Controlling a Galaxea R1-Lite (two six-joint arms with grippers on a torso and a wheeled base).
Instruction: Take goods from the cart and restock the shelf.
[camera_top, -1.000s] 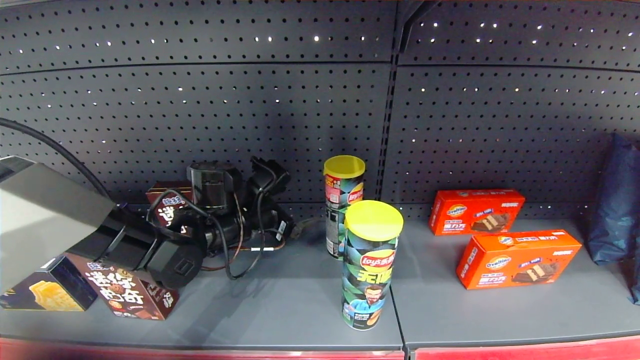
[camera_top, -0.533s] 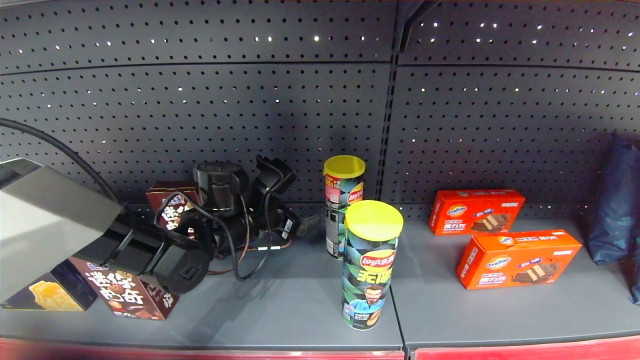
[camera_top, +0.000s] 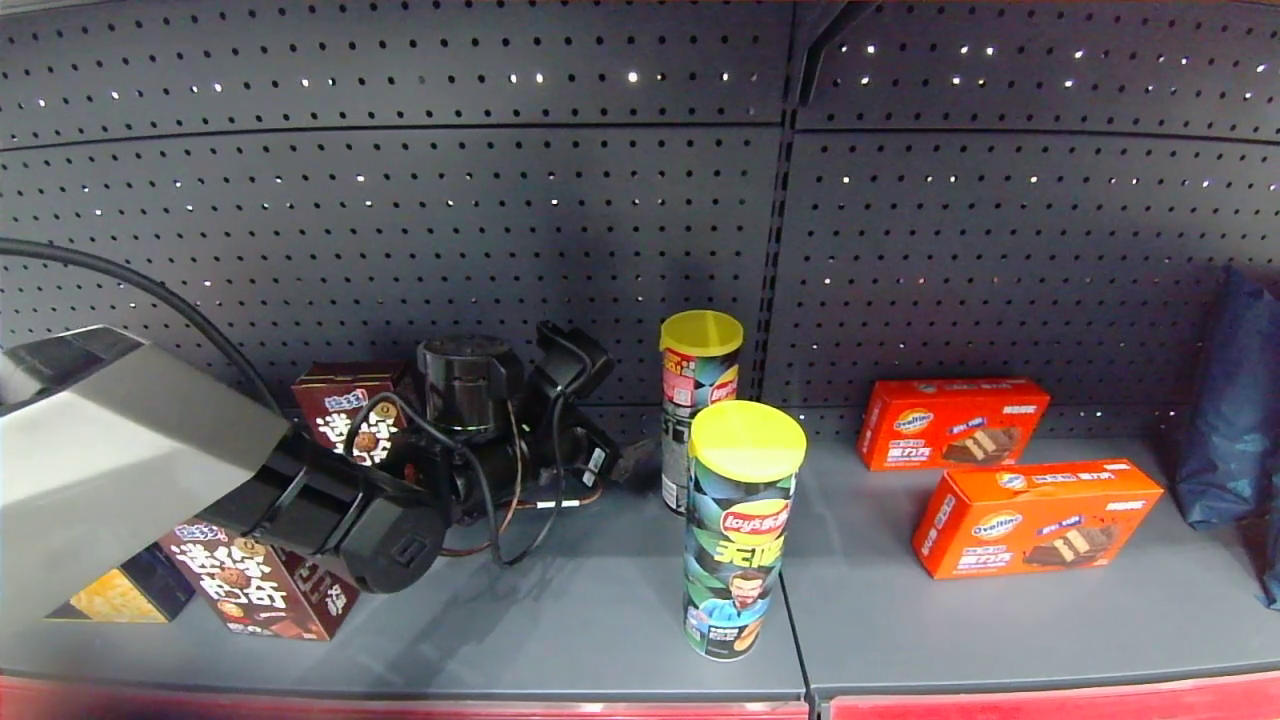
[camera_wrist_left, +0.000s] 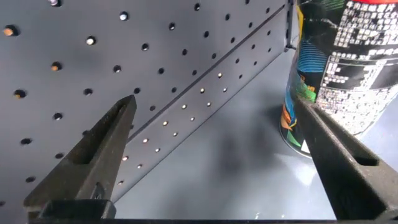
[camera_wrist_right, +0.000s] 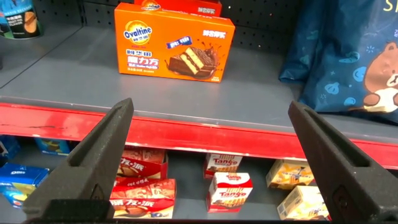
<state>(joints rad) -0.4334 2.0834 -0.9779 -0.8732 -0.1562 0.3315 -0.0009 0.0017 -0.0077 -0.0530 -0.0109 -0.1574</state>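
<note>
Fingers (camera_wrist_left: 99, 155) of the left gripper (camera_wrist_left: 214, 106) stand spread wide, holding nothing, low over the shelf (camera_top: 560, 620) close to the pegboard back wall (camera_top: 500, 200). To the left of that arm stand two brown boxes, one at the front edge (camera_top: 260, 590) and one at the back (camera_top: 350, 410). The rear chip can (camera_wrist_left: 336, 68) stands upright just beside one finger (whether they touch cannot be told). It is a tall tube with a yellow lid, red and green print and a dark text panel. The front chip can (camera_top: 745, 520), its twin, stands nearer the edge. Further right lie two orange boxes (camera_top: 950, 420) (camera_top: 1035, 515) and a blue bag (camera_top: 1225, 400). The right gripper (camera_wrist_right: 210, 107) hangs open before the shelf's red lip. Since a second ago the left arm has slid rightward, and the rear chip can has shifted slightly right.
</note>
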